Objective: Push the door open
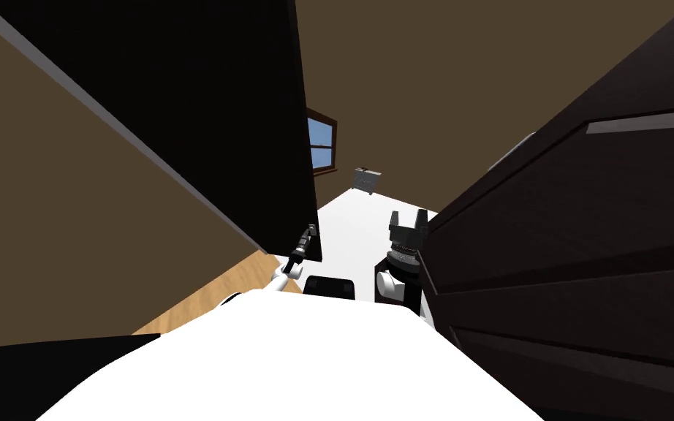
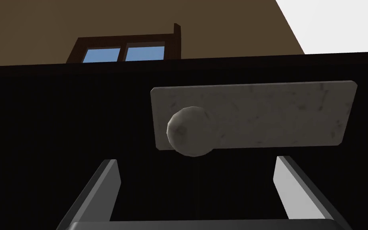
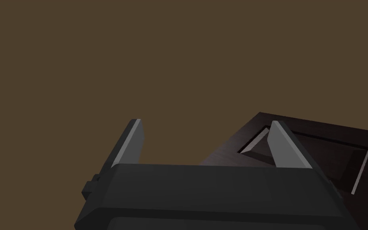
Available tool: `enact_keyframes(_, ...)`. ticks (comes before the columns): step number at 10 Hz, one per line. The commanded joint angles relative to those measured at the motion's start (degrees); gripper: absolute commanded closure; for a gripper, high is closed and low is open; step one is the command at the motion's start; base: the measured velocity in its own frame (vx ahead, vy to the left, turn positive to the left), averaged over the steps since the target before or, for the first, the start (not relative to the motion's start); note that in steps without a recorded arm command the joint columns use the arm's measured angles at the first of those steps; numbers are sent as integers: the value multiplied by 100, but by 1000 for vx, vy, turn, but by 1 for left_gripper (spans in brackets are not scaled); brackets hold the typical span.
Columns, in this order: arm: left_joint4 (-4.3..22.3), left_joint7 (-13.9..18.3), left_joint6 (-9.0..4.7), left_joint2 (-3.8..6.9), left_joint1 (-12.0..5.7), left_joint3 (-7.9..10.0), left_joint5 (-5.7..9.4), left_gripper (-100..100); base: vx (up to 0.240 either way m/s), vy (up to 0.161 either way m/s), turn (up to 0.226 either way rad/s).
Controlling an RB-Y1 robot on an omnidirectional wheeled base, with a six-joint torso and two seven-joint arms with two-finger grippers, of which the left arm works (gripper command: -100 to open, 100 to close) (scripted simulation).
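Facing the door (image 2: 59, 135) by its knob (image 2: 189, 131), jaws apart, the left gripper (image 2: 197, 179) looks poised; next comes steady forward pressure.

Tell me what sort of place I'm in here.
Probably a doorway inside a house: a dark door with a grey knob on a pale plate, a wood-framed window in a brown wall, and wood flooring.
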Motion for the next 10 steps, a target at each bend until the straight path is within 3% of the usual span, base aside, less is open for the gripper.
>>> enact_keyframes(1,-13,-22,-29,-15,23,23,10,-100,235,-11,-28)
enact_keyframes(3,-10,-23,-33,-18,23,24,11,-100,179,-2,-11)
enact_keyframes(4,-10,-23,-33,-18,23,24,11,100,-25,-3,0)
enact_keyframes(9,-10,-23,-33,-18,23,24,11,100,-19,1,-2)
enact_keyframes(10,10,-52,-13,10,36,98,52,100,116,-27,35)
